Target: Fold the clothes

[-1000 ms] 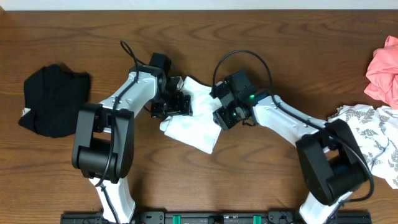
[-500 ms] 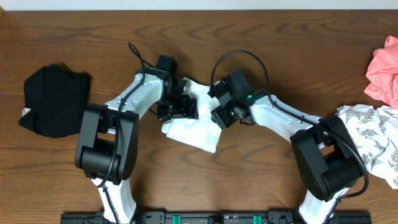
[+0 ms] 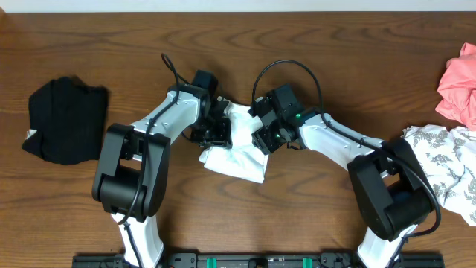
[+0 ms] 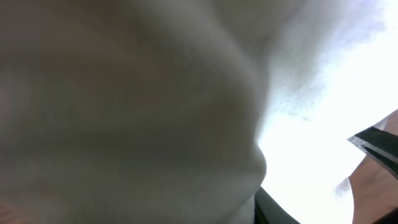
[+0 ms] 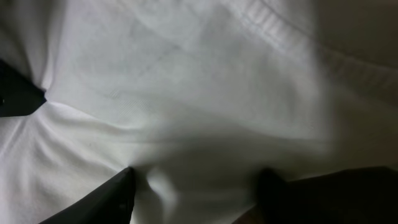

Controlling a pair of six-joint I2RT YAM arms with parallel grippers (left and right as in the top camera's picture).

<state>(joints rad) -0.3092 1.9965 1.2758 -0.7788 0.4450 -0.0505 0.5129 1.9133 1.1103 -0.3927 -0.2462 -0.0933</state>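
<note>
The white T-shirt (image 3: 238, 155) lies in a folded bundle at the table's centre. My left gripper (image 3: 216, 132) is on its left edge. White cloth (image 4: 155, 112) fills the left wrist view and hides the jaws, with only dark fingertips (image 4: 277, 210) peeking out below and at the right edge. My right gripper (image 3: 262, 138) is on the bundle's upper right. In the right wrist view its fingers (image 5: 109, 199) stand apart, pressed into the white cloth (image 5: 186, 93), with a small ridge of cloth between them. A hem (image 5: 280, 31) runs across the top.
A black garment (image 3: 65, 120) lies at the far left. A pink garment (image 3: 461, 80) sits at the right edge, and a white one with a grey leaf pattern (image 3: 446, 164) lies below it. Bare wooden table (image 3: 335, 59) surrounds the bundle.
My left gripper has slid to the right into the shirt's left edge and pushed the bundle narrower and rightward. The right gripper has barely moved.
</note>
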